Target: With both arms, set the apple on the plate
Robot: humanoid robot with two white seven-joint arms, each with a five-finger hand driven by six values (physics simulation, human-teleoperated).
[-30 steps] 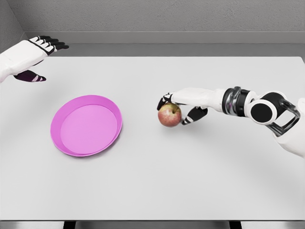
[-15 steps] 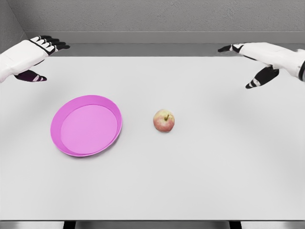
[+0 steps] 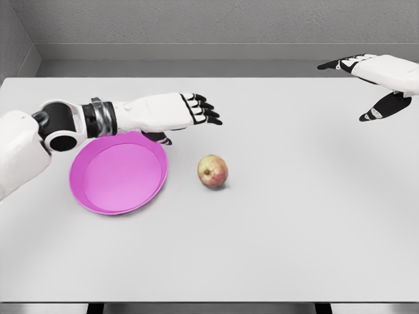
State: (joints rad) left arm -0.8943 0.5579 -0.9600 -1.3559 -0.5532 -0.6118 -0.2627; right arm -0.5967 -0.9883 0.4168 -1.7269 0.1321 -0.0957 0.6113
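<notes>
Reaching in from the left edge, the left hand (image 3: 180,112) hangs above the far rim of the plate, palm down, its black-tipped fingers (image 3: 204,111) stretched out flat and slightly fanned toward the right, with the thumb tucked beneath; it holds nothing. Its white forearm, with a dark banded wrist and a round black joint, crosses over the plate's upper left side.

Below it lies the plate (image 3: 84,196), a shallow round dish in bright magenta-pink with a raised rim, sitting on the pale grey table (image 3: 275,248).

Just right of the plate, not touching it, rests the apple (image 3: 213,171) on the table top. Its skin is mottled red and yellowish, with a small dark stem dimple turned up and to the left. No writing or label shows on anything.

Far to the right, near the table's back corner, the right hand (image 3: 376,78) hovers with fingers spread and thumb hanging apart, gripping nothing
</notes>
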